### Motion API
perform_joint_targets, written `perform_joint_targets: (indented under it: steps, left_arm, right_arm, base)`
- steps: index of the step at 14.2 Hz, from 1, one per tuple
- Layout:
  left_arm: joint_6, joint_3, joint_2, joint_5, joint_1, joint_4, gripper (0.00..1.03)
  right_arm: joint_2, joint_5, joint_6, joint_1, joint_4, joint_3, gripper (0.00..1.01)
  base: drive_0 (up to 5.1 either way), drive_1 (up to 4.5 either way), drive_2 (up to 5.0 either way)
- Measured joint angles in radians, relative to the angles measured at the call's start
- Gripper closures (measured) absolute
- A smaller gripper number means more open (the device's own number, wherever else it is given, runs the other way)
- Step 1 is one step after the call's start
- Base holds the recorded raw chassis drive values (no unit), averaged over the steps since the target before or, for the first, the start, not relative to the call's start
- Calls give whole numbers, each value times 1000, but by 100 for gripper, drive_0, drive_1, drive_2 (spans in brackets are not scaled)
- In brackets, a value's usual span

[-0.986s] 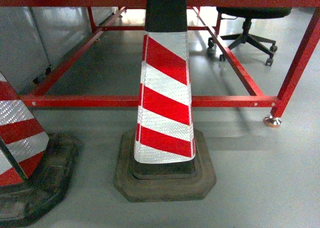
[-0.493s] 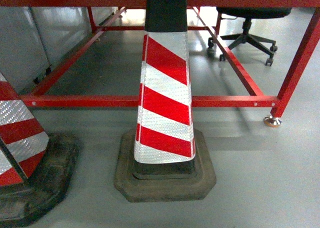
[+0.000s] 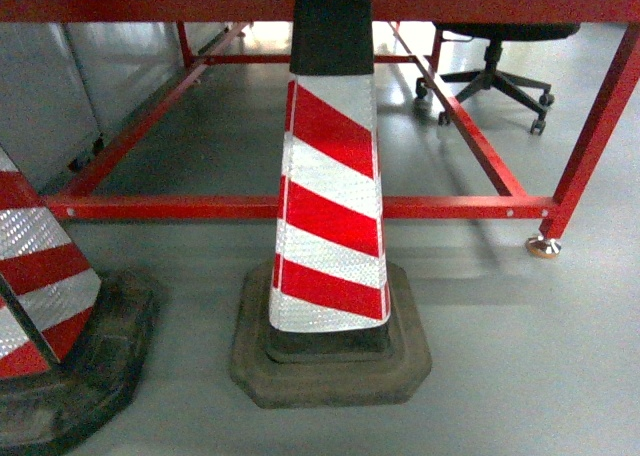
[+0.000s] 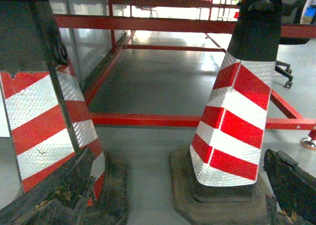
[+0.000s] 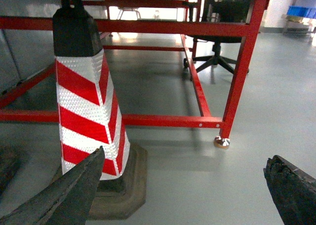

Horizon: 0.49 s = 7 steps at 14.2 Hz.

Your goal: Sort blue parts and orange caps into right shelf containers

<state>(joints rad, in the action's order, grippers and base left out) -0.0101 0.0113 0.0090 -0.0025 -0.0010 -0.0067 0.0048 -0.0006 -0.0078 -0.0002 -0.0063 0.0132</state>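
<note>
Head view: I see a red-and-white striped traffic cone [image 3: 331, 211] on a dark rubber base, standing on the grey floor [image 3: 520, 356] right in front of me.
Second cone: another striped cone [image 3: 35, 276] sits at the left edge, only partly in frame.
Red frame: behind both cones a red metal frame [image 3: 450, 207] runs low across the floor, with a levelling foot [image 3: 544, 246] at its right corner.
Chair: a black office chair [image 3: 495, 61] stands on castors outside the frame, far right.
Left gripper: in my left wrist view the left gripper [image 4: 173, 205] has its dark fingers [image 4: 291, 183] spread wide at the frame's bottom corners, nothing between them.
Right gripper: the right gripper [image 5: 182, 190] shows the same, fingers [image 5: 69, 190] far apart, holding nothing.
Blue parts, orange caps: I cannot find any in these views.
Shelf containers: none that I can make out; only a blurred blue patch far off, top right of the right wrist view.
</note>
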Motion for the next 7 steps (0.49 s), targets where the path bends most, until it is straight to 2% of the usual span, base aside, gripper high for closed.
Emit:
perform_joint_targets:
  steps: [7]
  left_arm:
    - [10,0,0,3,0,2,5]
  right_arm:
    - [0,1,2,0,1,0,3]
  base:
    - [0,0,0]
